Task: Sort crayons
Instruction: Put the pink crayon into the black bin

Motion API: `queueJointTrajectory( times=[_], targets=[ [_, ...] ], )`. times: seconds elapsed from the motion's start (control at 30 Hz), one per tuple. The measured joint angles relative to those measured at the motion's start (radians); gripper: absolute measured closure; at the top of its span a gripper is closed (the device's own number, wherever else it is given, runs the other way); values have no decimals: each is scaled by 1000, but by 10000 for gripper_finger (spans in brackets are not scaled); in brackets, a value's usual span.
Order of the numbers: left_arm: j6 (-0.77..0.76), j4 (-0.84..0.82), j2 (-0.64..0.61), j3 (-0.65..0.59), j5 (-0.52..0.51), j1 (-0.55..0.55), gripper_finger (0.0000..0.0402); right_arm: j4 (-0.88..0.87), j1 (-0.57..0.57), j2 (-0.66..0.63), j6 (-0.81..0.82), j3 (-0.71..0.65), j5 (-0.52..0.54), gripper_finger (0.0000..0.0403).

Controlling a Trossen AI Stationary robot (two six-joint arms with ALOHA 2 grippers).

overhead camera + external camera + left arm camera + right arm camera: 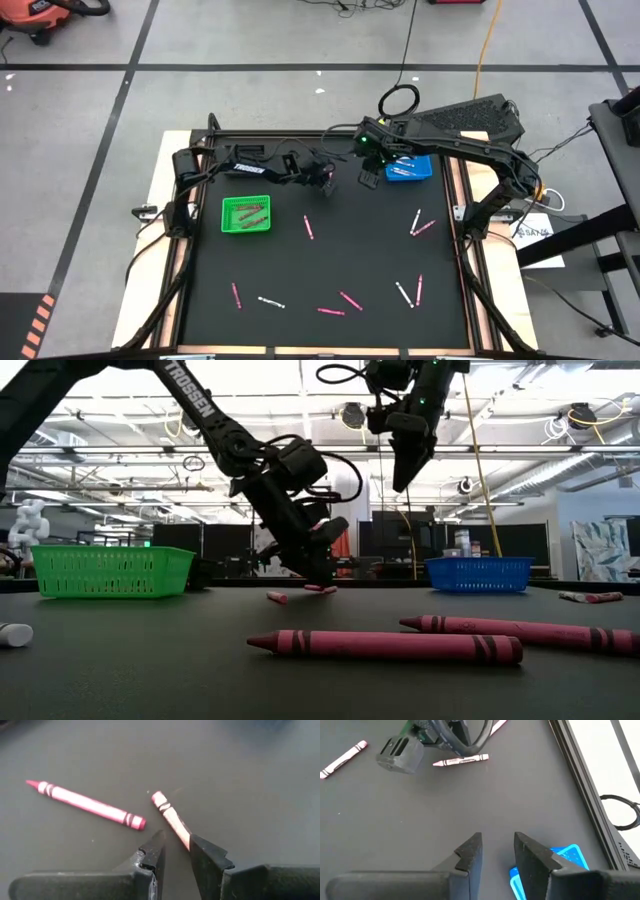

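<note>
Left tool (176,847), low over the black tabletop (330,270) right of the green mesh tray (245,215), stands narrowly parted astride one pink paper-wrapped wax crayon (172,817), not yet gripping. Centre it over the shaft before closing. Scattered pink and white crayons (345,299) remain. Right tool (497,851), slightly parted, empty, hovers beside the blue mesh tray (410,168).

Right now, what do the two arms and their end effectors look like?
Both arms are dark, jointed links. The left arm carries white "TROSSEN" lettering and looped black cables. The right arm shows a green light near its wrist. Each end effector has two dark wedge-shaped fingers.
</note>
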Motion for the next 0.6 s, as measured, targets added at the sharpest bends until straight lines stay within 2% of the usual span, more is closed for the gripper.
queueJointTrajectory(
  times=[0.6],
  targets=[
    [-10, 4, 1, 0, 52, -2, 309, 0, 0, 0, 0, 0, 0, 303]
  ],
)
